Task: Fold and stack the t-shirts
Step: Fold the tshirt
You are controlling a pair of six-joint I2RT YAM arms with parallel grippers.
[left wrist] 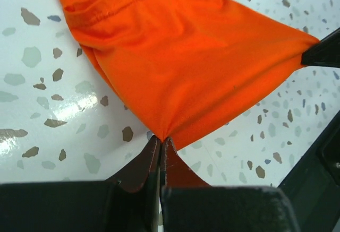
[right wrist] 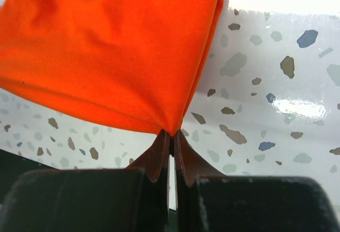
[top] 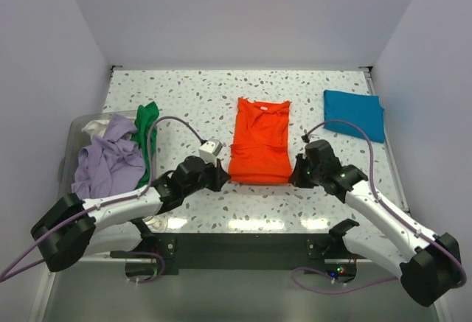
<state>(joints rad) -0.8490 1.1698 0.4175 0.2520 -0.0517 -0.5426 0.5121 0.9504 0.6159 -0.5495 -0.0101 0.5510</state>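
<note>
orange t-shirt [left wrist: 180, 57] cropped by top edge in 2 wrist views, whitish tee [top: 96, 125] mostly under lavender tee [top: 107, 163]

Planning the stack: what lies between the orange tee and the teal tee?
Only bare speckled table, crossed by the right arm's purple cable, between orange tee and teal tee; top view.

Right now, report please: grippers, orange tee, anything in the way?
Left gripper shut on orange tee, near-left corner. Right gripper shut on near-right corner. Nothing lies on it; teal tee apart, far right.
</note>
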